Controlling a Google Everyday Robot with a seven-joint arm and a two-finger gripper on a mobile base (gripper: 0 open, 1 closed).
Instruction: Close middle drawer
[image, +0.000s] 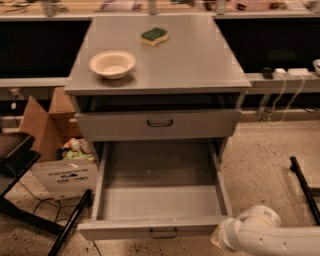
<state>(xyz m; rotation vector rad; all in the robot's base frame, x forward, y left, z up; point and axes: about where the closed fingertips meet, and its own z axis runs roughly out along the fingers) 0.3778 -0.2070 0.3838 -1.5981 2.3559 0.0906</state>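
I see the middle drawer (160, 202) standing pulled far out toward the camera from the grey cabinet (200, 65). It is a long, plain grey metal tray, sitting level. Its low, wide front panel is nearest the lens, with a small dark bail handle (163, 233) at centre. My gripper (220, 240) sits at lower right, just beside the panel's right corner.
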